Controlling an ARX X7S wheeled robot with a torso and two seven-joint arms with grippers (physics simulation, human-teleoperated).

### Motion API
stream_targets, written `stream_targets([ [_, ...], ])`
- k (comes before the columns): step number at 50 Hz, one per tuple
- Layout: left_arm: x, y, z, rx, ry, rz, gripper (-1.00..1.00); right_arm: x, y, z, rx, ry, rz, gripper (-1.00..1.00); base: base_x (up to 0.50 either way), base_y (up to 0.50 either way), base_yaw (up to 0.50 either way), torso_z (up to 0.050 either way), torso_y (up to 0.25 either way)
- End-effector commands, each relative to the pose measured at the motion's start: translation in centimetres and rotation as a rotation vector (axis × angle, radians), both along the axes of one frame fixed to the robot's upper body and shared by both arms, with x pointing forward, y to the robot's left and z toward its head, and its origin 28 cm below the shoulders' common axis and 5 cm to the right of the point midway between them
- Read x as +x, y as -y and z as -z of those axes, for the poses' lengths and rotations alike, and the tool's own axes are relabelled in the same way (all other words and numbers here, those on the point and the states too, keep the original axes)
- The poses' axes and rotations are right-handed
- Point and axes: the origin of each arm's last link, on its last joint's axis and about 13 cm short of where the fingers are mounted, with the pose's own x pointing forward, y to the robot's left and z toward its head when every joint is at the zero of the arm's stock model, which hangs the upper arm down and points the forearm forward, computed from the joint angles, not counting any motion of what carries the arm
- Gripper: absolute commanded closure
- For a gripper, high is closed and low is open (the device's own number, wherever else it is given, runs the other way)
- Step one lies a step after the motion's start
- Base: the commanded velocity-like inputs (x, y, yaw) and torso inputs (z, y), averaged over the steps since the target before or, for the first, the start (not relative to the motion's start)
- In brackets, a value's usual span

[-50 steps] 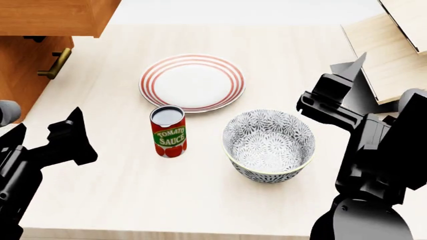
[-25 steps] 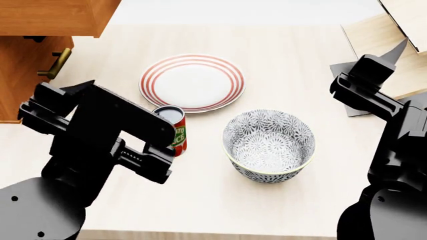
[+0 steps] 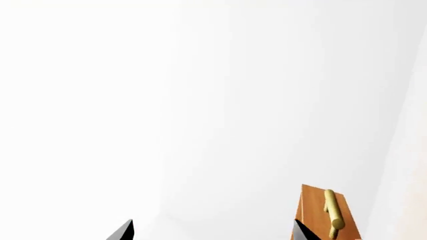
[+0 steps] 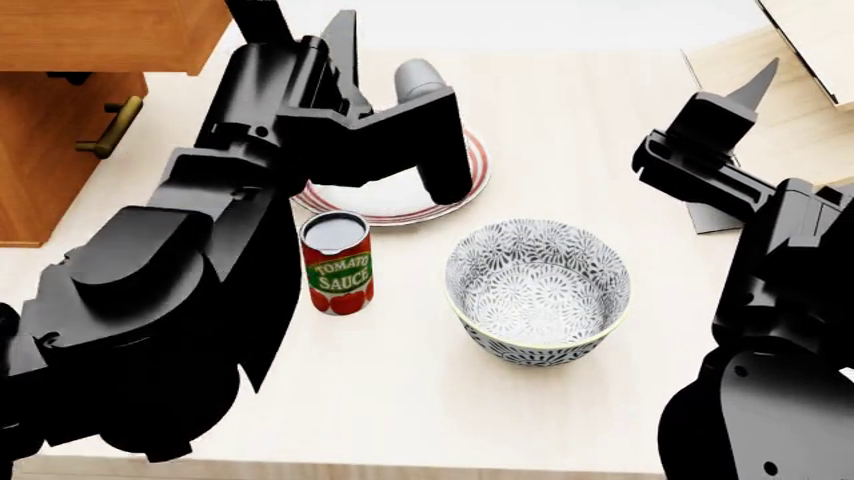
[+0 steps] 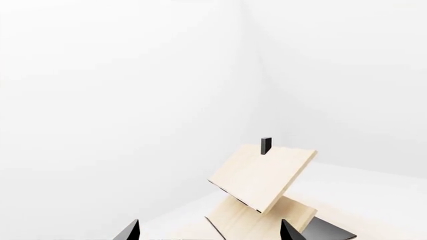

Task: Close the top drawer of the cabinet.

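The top drawer [image 4: 100,35] is an orange-brown wooden box that sticks out of the cabinet [image 4: 40,170] at the far left of the head view; its handle is out of view there. A lower drawer front carries a brass bar handle [image 4: 114,125]. My left gripper [image 4: 300,25] is raised near the view's top edge, right of the top drawer and apart from it, with its jaws open and empty. In the left wrist view the left gripper [image 3: 212,232] frames a white wall, with an orange-brown front and brass handle [image 3: 331,215] beside one fingertip. My right gripper [image 4: 747,95] [image 5: 209,232] is open and empty at the right.
On the pale table [image 4: 601,100] stand a red-striped plate [image 4: 478,170], partly under my left arm, a tomato sauce can [image 4: 336,265] and a patterned bowl [image 4: 537,290]. A pale slanted shelf unit [image 4: 787,60] [image 5: 263,180] stands at the back right.
My left arm has swung up from the lower left, over the can and plate, to the top of the view near the drawer. My right gripper has shifted slightly.
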Motion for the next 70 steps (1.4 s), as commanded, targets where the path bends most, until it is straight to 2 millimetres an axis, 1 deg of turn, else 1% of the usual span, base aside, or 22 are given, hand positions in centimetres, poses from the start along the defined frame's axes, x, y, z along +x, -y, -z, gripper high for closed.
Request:
stream_targets([
  [1,3.0,0.7,-1.3,0.257,0.118,-0.024,-1.00,0.5,-0.2,0.1,-0.006,0.005,-0.033,-1.00,0.00,0.00,0.00,0.000,0.000],
  [4,3.2,0.7,-0.1,0.294,0.105,-0.015,-1.00,0.5,-0.2,0.0,-0.006,0.009,-0.036,-1.00,0.00,0.00,0.00,0.000,0.000],
  [8,3.6,0.2,0.8,0.298,0.082,-0.027,-1.00,0.4,-0.2,0.0,-0.008,0.010,-0.038,-1.00,0.02,0.00,0.00,0.000,0.000],
  [11,3.8,-0.5,1.6,0.263,0.076,-0.077,-1.00,0.3,-0.2,0.0,-0.014,0.010,-0.038,-1.00,0.37,0.00,0.00,0.000,0.000],
  [12,3.9,-0.8,1.9,0.301,0.102,-0.100,-1.00,0.2,-0.2,0.0,-0.017,0.005,-0.041,-1.00,0.50,0.00,0.00,0.000,0.000],
  [13,4.0,-1.1,2.0,0.265,0.093,-0.119,-1.00,0.2,-0.2,0.0,-0.017,0.002,-0.040,-1.00,0.50,0.00,0.00,0.000,0.000],
  [16,4.3,-1.2,2.8,0.148,-0.026,-0.089,-1.00,0.2,-0.2,0.0,-0.018,-0.006,-0.033,-1.00,0.49,0.00,0.00,0.000,0.000],
  [17,4.4,-1.3,2.9,0.165,-0.020,-0.091,-1.00,0.2,-0.2,0.0,-0.017,-0.008,-0.030,-1.00,0.38,0.00,0.00,0.000,0.000],
  [18,4.5,-1.4,3.5,0.129,-0.082,-0.080,-1.00,0.1,-0.2,-0.1,-0.018,-0.008,-0.028,-1.00,0.00,0.00,0.00,0.000,0.000],
  [20,4.6,-1.6,3.2,0.079,-0.128,-0.089,-1.00,0.0,-0.2,-0.2,-0.020,0.005,-0.023,-1.00,0.00,0.00,0.00,0.000,0.000],
  [23,4.8,-2.2,3.7,0.118,-0.180,-0.123,-1.00,-0.3,-0.1,-0.5,-0.007,0.021,-0.034,-1.00,0.00,0.00,0.00,0.000,0.000],
  [25,4.7,-2.5,4.1,0.073,-0.185,-0.163,-1.00,-0.4,-0.1,-0.5,-0.007,0.031,-0.037,-1.00,0.35,0.00,0.00,0.000,0.000],
  [27,4.6,-2.4,4.2,0.066,-0.178,-0.168,-1.00,-0.3,-0.1,-0.5,-0.009,0.026,-0.042,-1.00,0.50,0.00,0.00,0.000,0.000],
  [34,4.4,-2.4,5.6,0.117,-0.265,-0.164,-1.00,-0.5,-0.2,-0.7,-0.018,0.018,-0.038,-1.00,0.50,0.00,0.00,0.000,0.000],
  [37,4.3,-2.4,5.5,0.130,-0.275,-0.177,-1.00,-0.6,-0.2,-0.7,-0.014,0.021,-0.036,-1.00,0.21,0.00,0.00,0.000,0.000],
  [42,4.6,-2.8,4.8,0.087,-0.190,-0.196,-1.00,-0.8,-0.2,-1.0,-0.009,0.037,-0.041,-1.00,0.32,0.00,0.00,0.000,0.000],
  [49,4.8,-3.0,5.2,0.077,-0.172,-0.186,-1.00,-0.6,-0.2,-0.9,-0.018,0.028,-0.037,-1.00,0.50,0.00,0.00,0.000,0.000],
  [53,4.9,-3.2,5.1,-0.013,-0.188,-0.207,-1.00,-0.6,-0.3,-0.9,-0.024,0.023,-0.034,-1.00,0.39,0.00,0.00,0.000,0.004],
  [57,4.9,-3.8,5.0,-0.046,-0.196,-0.260,-1.00,-0.7,-0.2,-1.0,-0.030,0.025,-0.022,-1.00,0.05,0.00,0.00,0.000,0.000],
  [60,4.9,-4.1,5.3,-0.032,-0.199,-0.285,-1.00,-0.7,-0.3,-1.1,-0.029,0.028,-0.026,-1.00,0.00,0.00,0.00,0.000,0.000],
  [66,4.8,-5.2,5.7,-0.095,-0.198,-0.407,-1.00,-0.6,-0.4,-1.2,-0.028,0.031,-0.031,-1.00,0.00,0.00,0.00,0.000,0.000],
  [70,4.7,-5.6,6.0,-0.173,-0.206,-0.459,-1.00,-0.7,-0.5,-1.3,-0.026,0.033,-0.033,-1.00,0.00,0.00,0.00,0.000,0.000],
])
